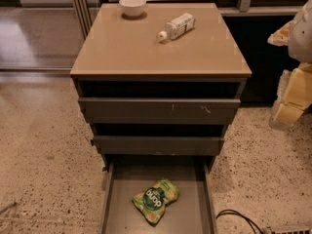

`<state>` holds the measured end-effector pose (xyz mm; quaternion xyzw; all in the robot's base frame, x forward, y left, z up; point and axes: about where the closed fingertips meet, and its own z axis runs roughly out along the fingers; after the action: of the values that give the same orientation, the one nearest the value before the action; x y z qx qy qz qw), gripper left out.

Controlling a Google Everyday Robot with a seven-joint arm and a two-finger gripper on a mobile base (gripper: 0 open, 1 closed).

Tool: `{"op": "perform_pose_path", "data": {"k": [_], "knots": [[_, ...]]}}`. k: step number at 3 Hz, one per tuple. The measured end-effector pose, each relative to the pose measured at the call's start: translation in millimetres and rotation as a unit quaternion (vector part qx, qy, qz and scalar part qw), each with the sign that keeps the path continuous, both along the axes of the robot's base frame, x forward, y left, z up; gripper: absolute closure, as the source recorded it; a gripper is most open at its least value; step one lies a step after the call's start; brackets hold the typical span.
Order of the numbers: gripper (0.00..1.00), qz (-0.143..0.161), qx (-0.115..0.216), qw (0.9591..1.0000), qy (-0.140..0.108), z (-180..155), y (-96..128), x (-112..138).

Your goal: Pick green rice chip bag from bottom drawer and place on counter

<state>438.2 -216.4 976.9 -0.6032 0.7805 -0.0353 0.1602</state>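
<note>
The green rice chip bag point(156, 201) lies flat in the open bottom drawer point(192, 213), near the middle of its grey floor. The counter point(146, 45) is the beige top of the cabinet above it. My gripper point(291, 99) shows as a pale yellow and white shape at the right edge of the view. It hangs beside the cabinet above the height of the counter, well up and to the right of the bag, and touches nothing.
A white bowl point(132, 6) stands at the counter's back left. A white bottle with a label point(177, 26) lies on its side at the back middle. Two upper drawers point(158, 110) are slightly pulled out. A black cable point(239, 218) lies on the speckled floor at the lower right.
</note>
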Motion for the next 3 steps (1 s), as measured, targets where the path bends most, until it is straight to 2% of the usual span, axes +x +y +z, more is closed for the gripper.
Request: {"op": "perform_pose_path", "data": {"k": [1, 2, 3], "knots": [[0.00, 0.001, 0.000, 1.0000, -0.002, 1, 0, 0], [0.00, 0.030, 0.008, 0.9995, 0.002, -31, 9, 3], [0.00, 0.066, 0.020, 0.9975, 0.012, -93, 15, 8]]}}
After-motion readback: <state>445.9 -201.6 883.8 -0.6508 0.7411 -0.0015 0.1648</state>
